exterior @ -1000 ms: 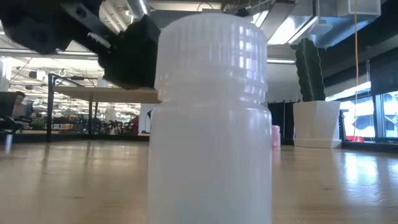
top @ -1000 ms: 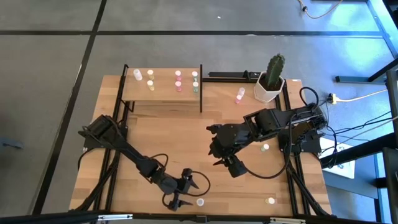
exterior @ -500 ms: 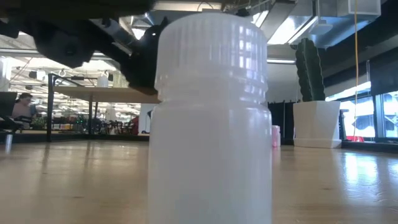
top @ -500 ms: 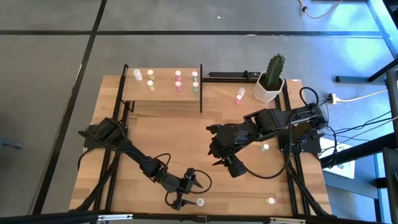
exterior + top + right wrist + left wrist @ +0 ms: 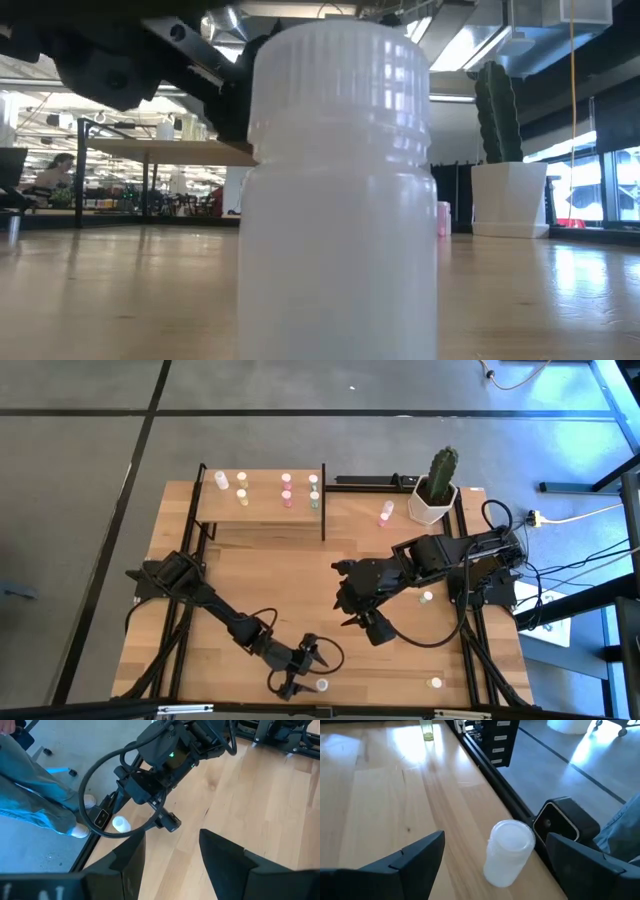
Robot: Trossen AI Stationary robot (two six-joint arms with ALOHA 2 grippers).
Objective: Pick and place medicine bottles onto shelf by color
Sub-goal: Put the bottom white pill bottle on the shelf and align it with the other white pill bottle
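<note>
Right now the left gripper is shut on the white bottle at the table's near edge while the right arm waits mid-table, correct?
Not quite. The left gripper is open, its fingers either side of the white bottle without clamping it, as the left wrist view shows. The bottle stands at the table's near edge, and the right gripper does wait mid-table.

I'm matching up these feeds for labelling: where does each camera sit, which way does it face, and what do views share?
High: overhead, straight down; both arms, shelf, left gripper by the white bottle.
Low: table height, level across; that bottle fills it, dark arm behind.
Left wrist: on the left arm, facing the bottle between open fingers.
Right wrist: on the right arm, facing the left arm.
All four share the bottle.
</note>
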